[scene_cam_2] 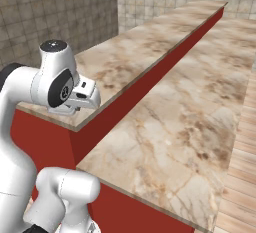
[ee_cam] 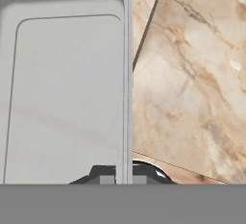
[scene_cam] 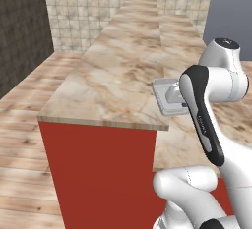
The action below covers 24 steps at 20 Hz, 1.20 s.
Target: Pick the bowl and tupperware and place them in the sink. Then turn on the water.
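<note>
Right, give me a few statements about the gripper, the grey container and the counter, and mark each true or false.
1. The gripper is closed on the tupperware's side wall. True.
2. The tupperware is glossy red. False: it is light grey.
3. The tupperware holds food. False: the hand view shows a bare inside.
4. The counter has a beige and brown marbled top. True.
5. The tupperware is at the middle of the higher counter. False: it is at that counter's edge, by the step to the lower one.
6. The counter's front panel is red. True.
</note>
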Available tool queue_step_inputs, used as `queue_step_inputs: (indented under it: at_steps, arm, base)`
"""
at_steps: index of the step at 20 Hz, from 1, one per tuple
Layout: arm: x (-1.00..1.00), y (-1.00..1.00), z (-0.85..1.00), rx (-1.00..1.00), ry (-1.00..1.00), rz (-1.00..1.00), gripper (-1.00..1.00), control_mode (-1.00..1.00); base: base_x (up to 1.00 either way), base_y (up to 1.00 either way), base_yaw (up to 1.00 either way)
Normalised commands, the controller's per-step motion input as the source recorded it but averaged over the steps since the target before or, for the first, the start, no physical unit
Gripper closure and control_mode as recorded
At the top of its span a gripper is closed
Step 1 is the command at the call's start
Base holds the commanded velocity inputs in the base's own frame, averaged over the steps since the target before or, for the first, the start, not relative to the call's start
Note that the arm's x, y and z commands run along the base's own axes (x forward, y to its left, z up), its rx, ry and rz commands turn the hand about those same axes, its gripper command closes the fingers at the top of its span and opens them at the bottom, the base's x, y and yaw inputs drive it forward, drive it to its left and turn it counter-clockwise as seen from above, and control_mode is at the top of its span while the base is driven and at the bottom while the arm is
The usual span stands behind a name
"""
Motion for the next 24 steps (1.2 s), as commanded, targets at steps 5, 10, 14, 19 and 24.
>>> queue_step_inputs:
  at_steps: [5,10,14,19,24]
  arm:
    - [0.00,0.00,0.00,0.00,0.00,0.00,1.00,-1.00]
    - [0.00,0.00,0.00,0.00,0.00,0.00,1.00,1.00]
    - [0.00,0.00,0.00,0.00,0.00,0.00,1.00,1.00]
    - [0.00,0.00,0.00,0.00,0.00,0.00,1.00,1.00]
    - [0.00,0.00,0.00,0.00,0.00,0.00,1.00,1.00]
  base:
    - [0.00,0.00,0.00]
    - [-0.11,0.00,0.00]
    - [-0.96,-0.42,-0.04]
    - [-1.00,-0.73,-0.18]
    - [-0.68,-0.74,-0.48]
